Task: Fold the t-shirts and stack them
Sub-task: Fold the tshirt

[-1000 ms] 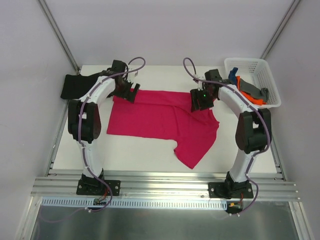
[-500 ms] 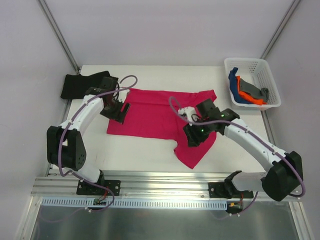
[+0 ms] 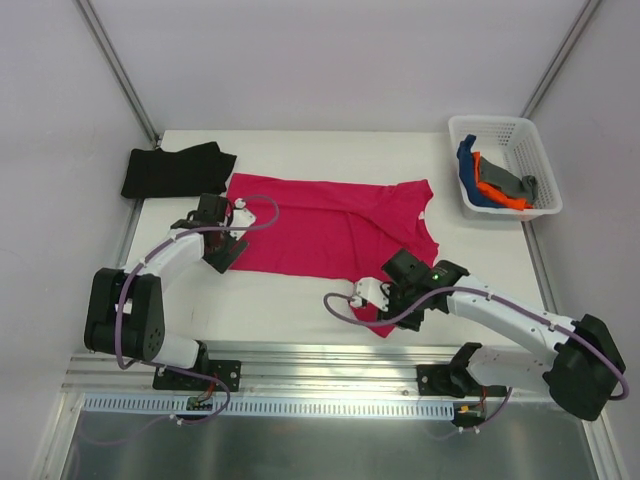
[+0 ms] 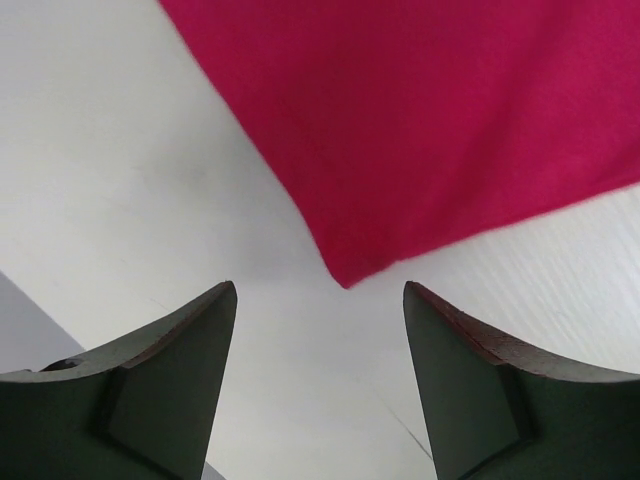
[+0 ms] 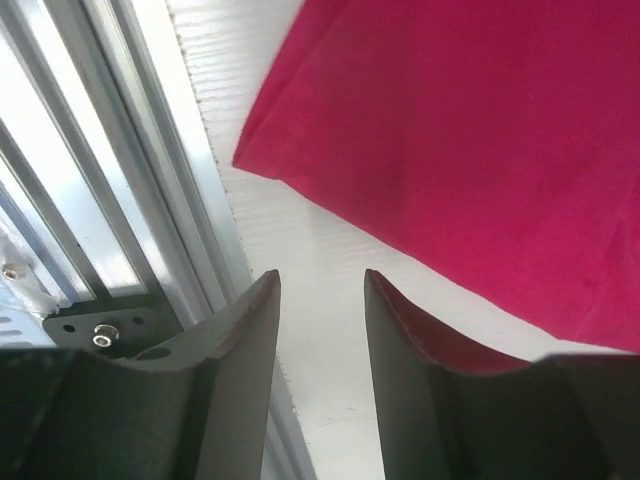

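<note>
1. The pink shirt (image 3: 330,225) is lying spread out in the middle of the table (image 3: 280,300), not yet folded. One sleeve (image 3: 386,326) is pointing toward the near edge.
2. The left gripper (image 4: 318,300) is hovering low at the shirt's near left corner. Its jaws are standing wide apart and holding nothing. The corner is lying just ahead of the gap, probably so that the fingers can close on it.
3. The right gripper (image 5: 322,285) is hanging by the near sleeve, close to the metal rail (image 5: 120,150) at the table's front. Its jaws are parted only a little, with bare table between them, and they are gripping nothing. The sleeve's hem is lying just beyond the tips.
4. Both arms seem to be taking places along the shirt's near side, likely to lift it and fold it over.
5. The black shirt (image 3: 175,170) is lying folded at the far left, just beside the pink one.
6. Blue, orange and grey shirts (image 3: 490,180) are waiting in the white basket (image 3: 497,125) at the far right, well apart from both grippers.
</note>
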Tool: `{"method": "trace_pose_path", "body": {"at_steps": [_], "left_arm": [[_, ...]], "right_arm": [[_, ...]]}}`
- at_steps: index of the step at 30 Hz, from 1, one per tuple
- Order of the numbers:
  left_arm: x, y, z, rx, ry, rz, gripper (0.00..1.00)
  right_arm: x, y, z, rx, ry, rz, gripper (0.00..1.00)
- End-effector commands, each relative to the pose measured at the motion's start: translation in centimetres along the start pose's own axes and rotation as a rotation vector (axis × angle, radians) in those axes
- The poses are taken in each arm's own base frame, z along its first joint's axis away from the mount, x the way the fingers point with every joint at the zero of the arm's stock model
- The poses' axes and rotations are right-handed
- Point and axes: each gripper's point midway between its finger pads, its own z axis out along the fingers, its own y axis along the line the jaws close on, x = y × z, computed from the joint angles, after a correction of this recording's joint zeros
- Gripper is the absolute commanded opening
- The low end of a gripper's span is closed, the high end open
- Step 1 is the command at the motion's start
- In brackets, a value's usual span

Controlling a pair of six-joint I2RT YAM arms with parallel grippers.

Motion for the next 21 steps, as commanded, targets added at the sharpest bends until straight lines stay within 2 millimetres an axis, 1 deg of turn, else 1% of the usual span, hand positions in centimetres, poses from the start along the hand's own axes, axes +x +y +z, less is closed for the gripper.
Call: {"method": "trace_pose_path", "body": {"at_steps": [1, 3, 4, 6, 7, 9, 10, 14, 18, 19, 21], "left_arm": [[-2.5, 3.9, 0.3, -0.125, -0.082, -0.004, 0.68], [-2.7, 4.5, 0.9, -0.124, -0.069, -0.028, 0.68], [-3.3, 5.0, 0.8, -0.133, -0.079, -0.028, 0.68], [-3.6, 5.6, 1.1, -0.136, -0.077, -0.025, 0.68], [-4.2, 6.2, 0.8, -0.144, -0.091, -0.029, 0.68], [-4.4, 6.9, 1.0, -0.148, -0.089, -0.041, 0.68], [-4.8, 7.2, 1.1, -0.151, -0.092, -0.04, 0.68], [-5.5, 7.7, 1.2, -0.156, -0.099, -0.043, 0.68], [-5.5, 7.7, 1.2, -0.151, -0.103, -0.037, 0.68], [-5.2, 7.6, 1.3, -0.145, -0.097, -0.036, 0.68], [-5.1, 7.6, 1.3, -0.145, -0.095, -0.037, 0.68]], "right_arm": [[-0.6, 0.0, 0.1, 0.044, -0.026, -0.177, 0.42], [-1.2, 0.4, 0.2, 0.043, -0.046, -0.201, 0.41], [-1.3, 0.5, 0.3, 0.041, -0.049, -0.199, 0.41], [-1.8, 0.5, 0.3, 0.034, -0.053, -0.19, 0.41], [-2.0, 0.6, 0.2, 0.033, -0.057, -0.192, 0.41], [-2.5, 0.5, 0.4, 0.035, -0.065, -0.197, 0.41], [-2.6, 0.5, 0.5, 0.036, -0.068, -0.199, 0.41], [-3.8, 0.8, 1.0, 0.025, -0.1, -0.206, 0.4], [-4.5, 1.3, 0.9, 0.002, -0.113, -0.208, 0.38], [-4.5, 1.5, 0.9, -0.006, -0.113, -0.21, 0.36], [-4.7, 1.9, 1.0, -0.021, -0.114, -0.218, 0.35]]}}
